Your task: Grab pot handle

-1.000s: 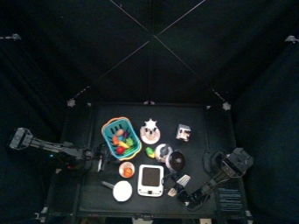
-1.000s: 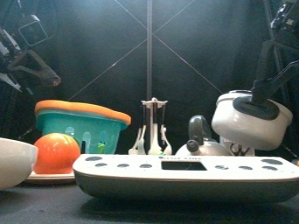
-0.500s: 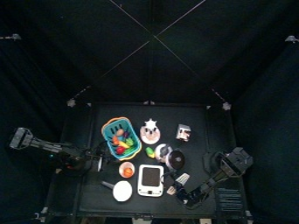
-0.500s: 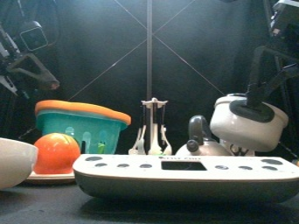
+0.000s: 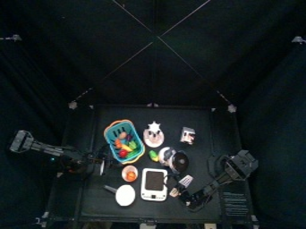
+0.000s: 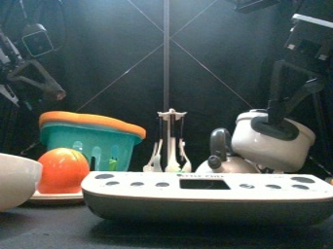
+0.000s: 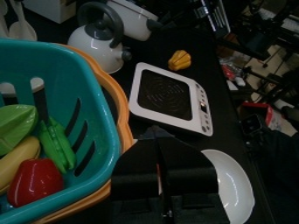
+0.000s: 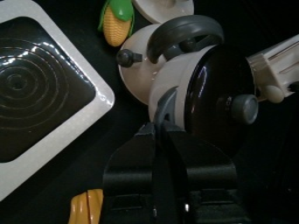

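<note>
My right claw point(image 8: 166, 144) has its jaws drawn in close and, as far as I can judge, clamped on the end of the pot handle point(image 8: 166, 109). This short stub sticks out from the white pot with a dark lid point(image 8: 219, 92) beside the white kettle point(image 8: 158, 61). Seen from above, the pot sits at about 11 o'clock from my claw, right of the table's middle, and the handle points back toward 5 o'clock, straight down my line of reach. My left arm point(image 5: 48, 150) rests at 9 o'clock by the basket point(image 5: 122, 139), much farther from the pot.

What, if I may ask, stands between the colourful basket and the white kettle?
Front view: a white stand with a dark post.
</note>
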